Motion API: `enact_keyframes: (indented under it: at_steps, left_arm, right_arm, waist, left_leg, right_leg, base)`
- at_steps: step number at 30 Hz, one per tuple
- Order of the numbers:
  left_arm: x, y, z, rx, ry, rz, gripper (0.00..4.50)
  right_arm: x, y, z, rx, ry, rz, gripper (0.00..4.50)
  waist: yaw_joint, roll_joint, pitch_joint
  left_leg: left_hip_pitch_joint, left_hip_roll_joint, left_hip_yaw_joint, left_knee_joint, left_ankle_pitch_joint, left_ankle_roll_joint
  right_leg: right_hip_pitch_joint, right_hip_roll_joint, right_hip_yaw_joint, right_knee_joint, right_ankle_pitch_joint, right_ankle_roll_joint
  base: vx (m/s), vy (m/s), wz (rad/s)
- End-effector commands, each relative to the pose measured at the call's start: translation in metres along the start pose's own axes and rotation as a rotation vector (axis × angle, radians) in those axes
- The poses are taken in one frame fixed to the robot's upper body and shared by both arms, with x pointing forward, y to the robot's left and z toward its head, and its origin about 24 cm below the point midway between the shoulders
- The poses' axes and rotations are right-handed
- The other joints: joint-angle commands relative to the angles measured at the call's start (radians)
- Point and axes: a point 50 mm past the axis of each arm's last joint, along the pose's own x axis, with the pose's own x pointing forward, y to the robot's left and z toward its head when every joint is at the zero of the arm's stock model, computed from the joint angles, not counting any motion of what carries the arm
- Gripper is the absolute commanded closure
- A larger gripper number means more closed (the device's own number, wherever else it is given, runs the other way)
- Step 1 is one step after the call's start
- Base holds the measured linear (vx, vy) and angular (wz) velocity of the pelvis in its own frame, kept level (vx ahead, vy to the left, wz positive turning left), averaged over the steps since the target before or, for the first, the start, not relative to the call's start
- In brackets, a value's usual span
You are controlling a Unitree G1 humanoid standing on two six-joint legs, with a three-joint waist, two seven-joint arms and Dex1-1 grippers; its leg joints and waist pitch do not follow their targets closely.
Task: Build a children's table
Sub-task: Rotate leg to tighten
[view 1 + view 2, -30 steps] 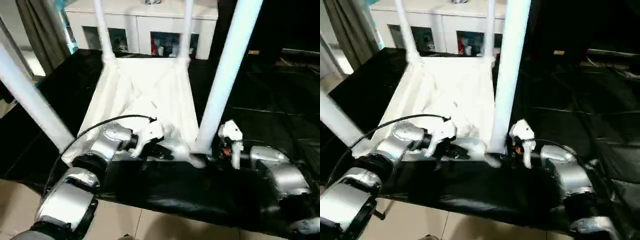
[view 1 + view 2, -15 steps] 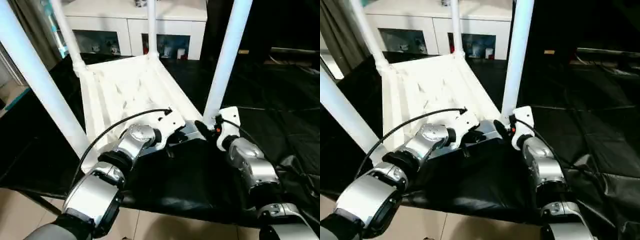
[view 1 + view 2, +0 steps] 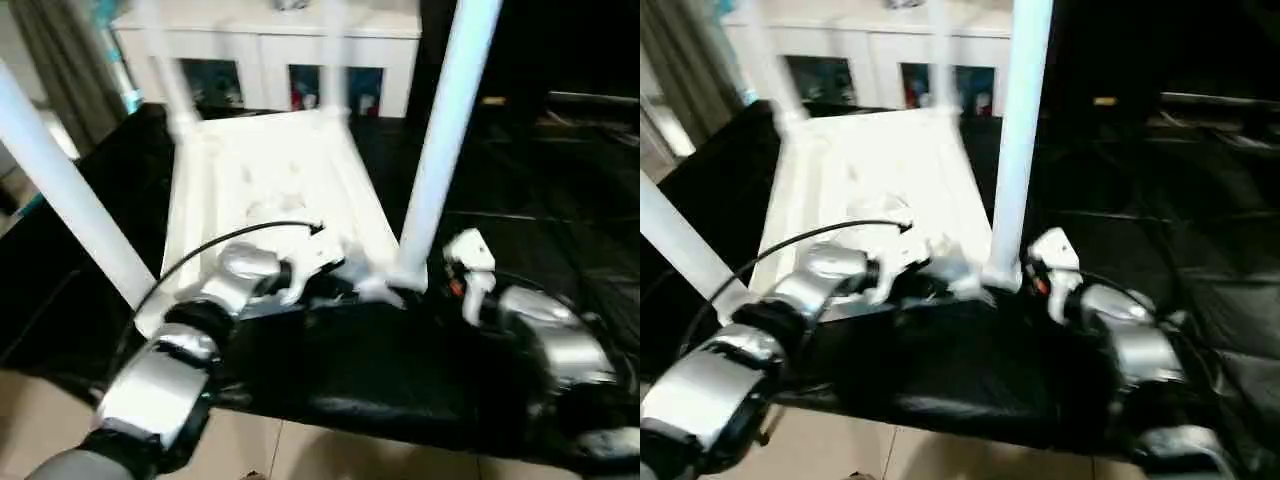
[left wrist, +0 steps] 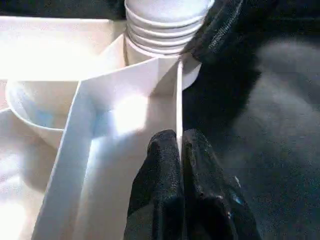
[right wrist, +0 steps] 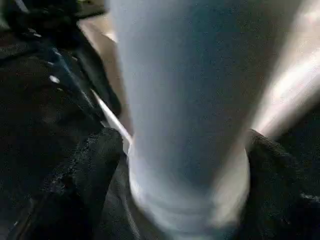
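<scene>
Room: white cabinet [image 3: 270,60] with glass doors at the back, grey curtain [image 3: 60,70] to the left, tiled floor [image 3: 300,455] below.
Surface: black-sheeted surface [image 3: 520,210], wide and bare on its right half.
Table: children's table [image 3: 270,185] lies upside down on the sheet, ribbed underside up, four legs standing in the corner sockets.
Leg: near right leg [image 3: 440,140] rises from its socket just ahead of the right arm.
Left pincer [image 4: 181,150]: clenched on the thin upright rim of the top, close beside that leg's socket.
Right pincer [image 5: 185,165]: one finger [image 5: 95,165] on each side of the leg's flared base; whether they press it or stand just apart, I cannot tell.
Handling: judged light, stiff, smooth plastic; likely to slide on the sheet and tip under a sideways push.
Hold: low on a leg near its socket, or on the rim, seems safest.
</scene>
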Motion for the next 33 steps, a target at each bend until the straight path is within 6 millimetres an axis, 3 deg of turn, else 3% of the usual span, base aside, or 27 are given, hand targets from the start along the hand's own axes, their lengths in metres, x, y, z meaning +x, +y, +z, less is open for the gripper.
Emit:
enact_keyframes:
  at_steps: [1,7,16,19,21,22,23,25,27,30,31,32,33]
  left_arm:
    - [0.001,-0.004,0.012,0.049,-0.076,-0.077,4.50]
    - [-0.005,-0.006,0.006,0.051,-0.060,-0.111,4.50]
    - [-0.003,-0.005,0.007,0.057,-0.070,-0.078,4.50]
    - [0.000,-0.001,0.008,0.058,-0.062,-0.013,4.50]
    - [0.007,0.007,0.012,0.023,-0.054,0.130,4.50]
    - [0.008,0.009,0.013,0.016,-0.056,0.155,4.50]
    - [0.014,0.013,0.017,-0.017,-0.057,0.237,4.50]
    - [0.019,0.016,0.020,-0.029,-0.043,0.300,4.50]
    - [0.024,0.018,0.022,-0.043,-0.036,0.343,4.50]
    - [0.045,0.018,0.035,-0.075,-0.046,0.440,4.50]
    - [0.049,0.017,0.038,-0.071,-0.048,0.446,4.50]
    - [0.056,0.015,0.042,-0.063,-0.052,0.454,4.50]
    - [0.059,0.014,0.045,-0.056,-0.056,0.455,4.50]
  right_arm:
    - [0.004,0.009,0.003,-0.012,0.004,0.102,0.76]
    - [0.003,0.011,0.004,0.000,0.013,0.147,0.90]
    - [0.006,0.014,0.001,0.025,0.007,0.144,1.56]
    - [0.009,0.010,-0.004,0.047,0.017,0.052,1.69]
    - [0.017,0.001,-0.015,0.079,0.048,-0.157,1.73]
    - [0.019,0.000,-0.017,0.085,0.053,-0.190,1.74]
    - [0.025,-0.005,-0.022,0.140,0.054,-0.327,1.75]
    - [0.031,-0.008,-0.025,0.188,0.049,-0.441,1.76]
    - [0.035,-0.010,-0.027,0.221,0.050,-0.520,1.76]
    - [0.057,-0.009,-0.028,0.320,0.042,-0.680,1.76]
    - [0.063,-0.007,-0.026,0.322,0.030,-0.679,1.76]
    - [0.072,-0.003,-0.021,0.318,0.008,-0.667,1.76]
    - [0.077,-0.001,-0.017,0.305,-0.007,-0.647,1.41]
  waist:
    - [0.004,-0.016,-0.067]
    - [0.014,-0.015,-0.067]
    - [0.015,-0.016,-0.067]
    - [0.012,-0.016,-0.065]
    - [0.006,-0.017,-0.064]
    - [0.003,-0.016,-0.061]
    - [-0.007,-0.021,-0.056]
    - [-0.020,-0.019,-0.054]
    - [-0.029,-0.018,-0.056]
    - [-0.039,-0.018,-0.057]
    - [-0.043,-0.008,-0.059]
    - [-0.045,-0.012,-0.059]
    - [-0.045,-0.012,-0.060]
  left_leg:
    - [0.008,0.088,-0.038,-0.060,-0.111,0.152]
    - [0.006,0.088,-0.039,-0.061,-0.108,0.139]
    - [0.007,0.086,-0.039,-0.062,-0.109,0.124]
    - [0.007,0.086,-0.040,-0.063,-0.117,0.115]
    - [0.007,0.086,-0.039,-0.063,-0.124,0.101]
    - [0.011,0.083,-0.039,-0.065,-0.140,0.092]
    - [0.012,0.075,-0.041,-0.067,-0.175,0.061]
    - [0.014,0.075,-0.044,-0.071,-0.193,0.047]
    - [0.018,0.077,-0.046,-0.072,-0.196,0.046]
    - [0.018,0.072,-0.045,-0.071,-0.193,0.042]
    - [0.016,0.073,-0.043,-0.070,-0.183,0.048]
    - [0.012,0.074,-0.045,-0.070,-0.177,0.060]
    - [0.013,0.074,-0.044,-0.069,-0.174,0.066]
  right_leg:
    - [0.057,-0.102,0.066,-0.071,-0.161,-0.214]
    - [0.058,-0.104,0.065,-0.068,-0.144,-0.215]
    - [0.058,-0.102,0.065,-0.070,-0.169,-0.201]
    - [0.057,-0.103,0.065,-0.074,-0.189,-0.196]
    - [0.052,-0.104,0.067,-0.075,-0.209,-0.192]
    - [0.050,-0.103,0.064,-0.081,-0.236,-0.190]
    - [0.054,-0.103,0.061,-0.093,-0.340,-0.165]
    - [0.052,-0.102,0.062,-0.101,-0.388,-0.146]
    - [0.051,-0.101,0.062,-0.103,-0.386,-0.144]
    - [0.052,-0.101,0.063,-0.102,-0.370,-0.158]
    - [0.052,-0.102,0.064,-0.102,-0.333,-0.163]
    - [0.057,-0.100,0.063,-0.098,-0.297,-0.170]
    - [0.057,-0.101,0.064,-0.096,-0.281,-0.176]
  base:
    - [0.000,0.000,0.00]
    - [0.000,0.000,0.00]
    - [0.000,0.000,0.00]
    - [0.000,0.000,0.00]
    - [0.000,0.000,0.00]
    - [0.000,0.000,0.00]
    - [0.000,0.000,0.00]
    - [0.000,0.000,0.00]
    - [0.000,0.000,0.00]
    - [0.000,0.000,0.00]
    - [0.000,0.000,0.00]
    - [0.000,0.000,0.00]
    - [0.000,0.000,0.00]
